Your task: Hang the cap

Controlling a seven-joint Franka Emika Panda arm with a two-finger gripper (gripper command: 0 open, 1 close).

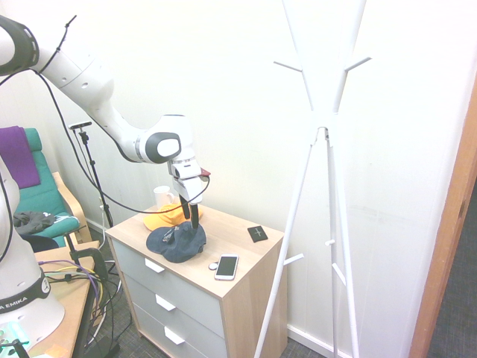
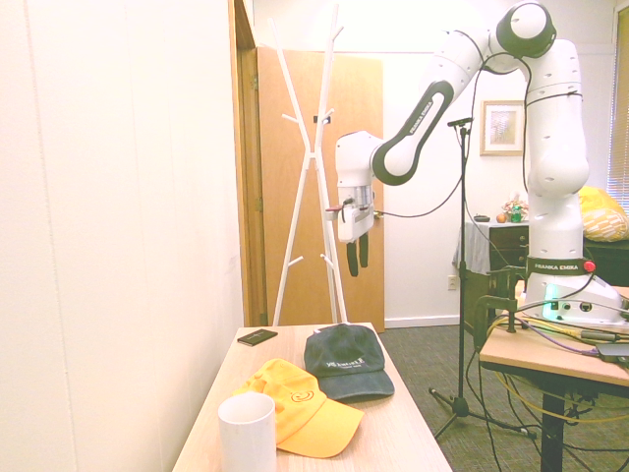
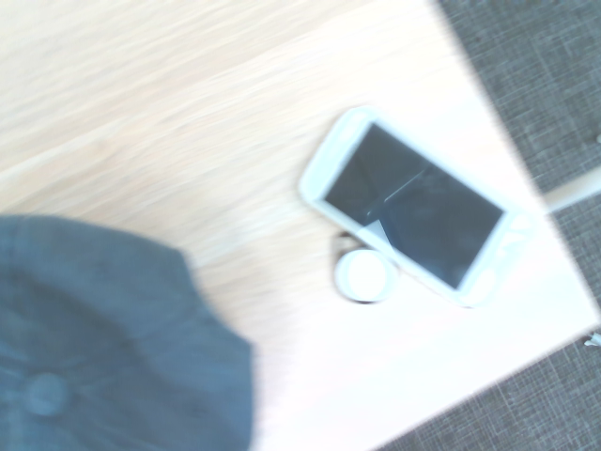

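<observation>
Above the cap [image 2: 346, 361], gripper [image 2: 357, 257] pointing straight down, fingers apart, holding nothing

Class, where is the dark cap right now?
The cap lies on the dresser, touching the yellow cap behind it, with the phone to its right in the first exterior view.

A lived-in home room: a wooden drawer chest [image 1: 223, 298] against a white wall, a white coat stand [image 1: 320, 149], a green armchair [image 1: 45, 201], a framed picture [image 2: 503, 128], carpet.
</observation>
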